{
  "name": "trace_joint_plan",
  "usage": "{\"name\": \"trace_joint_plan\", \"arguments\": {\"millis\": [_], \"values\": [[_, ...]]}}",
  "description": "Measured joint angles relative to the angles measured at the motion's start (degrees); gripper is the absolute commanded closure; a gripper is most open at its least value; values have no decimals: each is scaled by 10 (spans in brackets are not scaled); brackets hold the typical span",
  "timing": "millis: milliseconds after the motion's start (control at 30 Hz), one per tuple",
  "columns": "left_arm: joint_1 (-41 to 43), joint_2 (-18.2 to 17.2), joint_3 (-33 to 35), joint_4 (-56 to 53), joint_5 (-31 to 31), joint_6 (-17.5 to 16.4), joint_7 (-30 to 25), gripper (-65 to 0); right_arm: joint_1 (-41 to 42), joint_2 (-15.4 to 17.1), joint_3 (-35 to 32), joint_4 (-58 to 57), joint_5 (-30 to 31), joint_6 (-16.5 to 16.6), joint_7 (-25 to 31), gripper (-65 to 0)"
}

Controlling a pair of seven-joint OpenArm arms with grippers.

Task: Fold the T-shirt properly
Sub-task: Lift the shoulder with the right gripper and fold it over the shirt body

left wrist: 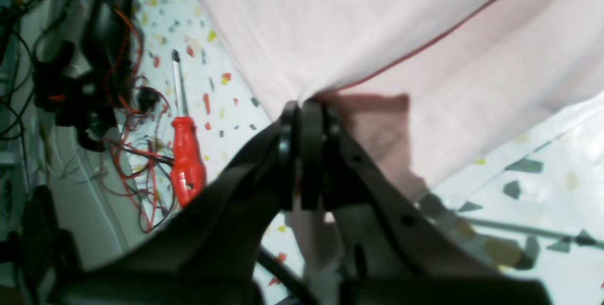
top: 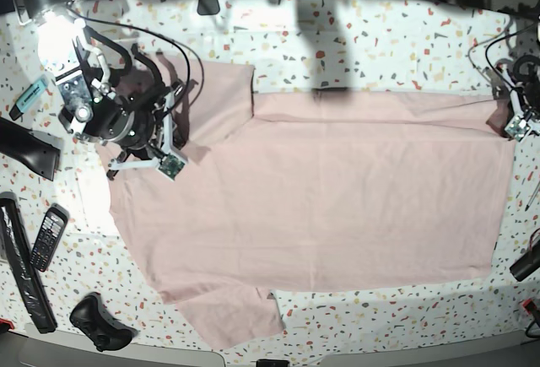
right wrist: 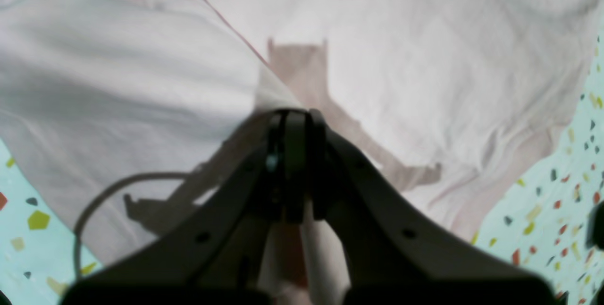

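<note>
Left gripper: the left gripper has its jaws pressed together on a pinch of the T-shirt, pink cloth bunched between the pads and trailing below them in the left wrist view; in the base view it sits at the 3 o'clock edge of the table.
Right gripper: the right gripper is likewise clenched on a fold of the same cloth, a raised ridge of fabric running up from its tips toward 11 o'clock; in the base view this arm works at 9 o'clock, over the shirt's end there.
T-shirt: pale pink, plain side up, spread flat across the middle of the table, its long axis running 9 to 3 o'clock. One sleeve points to 12 o'clock near the upper left, the other to 6 o'clock at the bottom left. The edge toward 12 o'clock is turned over in a narrow strip.
Table: white terrazzo with coloured flecks, bare around the garment.
Screwdriver: a red-handled screwdriver lies near the table's 3 o'clock edge, apart from the cloth, beside a tangle of red and black wires.
Phone: a dark handset rests on the table at 8 o'clock, well apart from the shirt.
</note>
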Motion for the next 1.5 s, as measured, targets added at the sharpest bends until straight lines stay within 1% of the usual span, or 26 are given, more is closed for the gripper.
{"name": "trace_joint_plan", "arguments": {"millis": [100,200,267,367,467,600,633,667,700,733,767,800,900,933,1067,1167,1200,1233,1367,1433,1500], "values": [[-29,1,28,-37,0,0,-6,0,0,0,0,-12,0,0,0,0],[-63,2,47,-70,20,-5,-6,0,3,0,0,-21,0,0,1,0],[-85,2,52,-89,19,-3,-7,0,6,0,0,-22,-14,0,2,0],[-112,1,54,-113,17,-3,-9,0,16,0,0,-22,-15,0,2,0],[-124,2,54,-131,16,-3,-13,0,21,0,0,-22,-15,0,6,0],[-119,2,54,-134,7,-3,-12,0,21,0,0,-22,-15,0,6,0],[-119,2,54,-134,7,-5,-12,0,21,0,0,-22,-15,0,6,-43],[-119,2,54,-134,7,-5,-8,0,21,0,0,-22,-15,0,6,-110],[-119,2,54,-134,7,-4,-7,-67,21,0,0,-22,-16,0,5,-167],[-119,2,54,-134,7,-2,-7,-145,22,0,0,-22,-16,0,3,-204],[-119,1,54,-134,7,1,-5,-202,22,0,0,-22,-16,0,2,-214],[-119,1,54,-134,3,3,-4,-233,25,0,0,-22,-13,0,2,-214],[-119,1,51,-133,-43,4,16,-237,39,0,0,-22,9,-5,2,-213],[-119,1,50,-129,-61,4,28,-237,45,0,0,-19,19,-7,0,-213],[-119,-1,23,-93,-91,5,85,-237,50,0,0,9,21,-9,-20,-212],[-112,-2,2,-52,-148,8,116,-237,43,3,0,25,37,-9,-51,-212],[-106,-2,-2,-36,-160,8,116,-237,37,9,0,34,54,-11,-57,-212],[-96,-2,-5,-19,-163,8,120,-237,30,15,0,45,64,-10,-61,-212],[-42,6,-6,46,-154,6,128,-237,-25,39,0,88,59,-10,-76,-212],[-18,19,-6,73,-127,6,130,-237,-62,51,0,106,57,-11,-79,-212],[2,36,-6,94,-119,8,129,-237,-94,59,0,125,44,-9,-80,-212]]}}
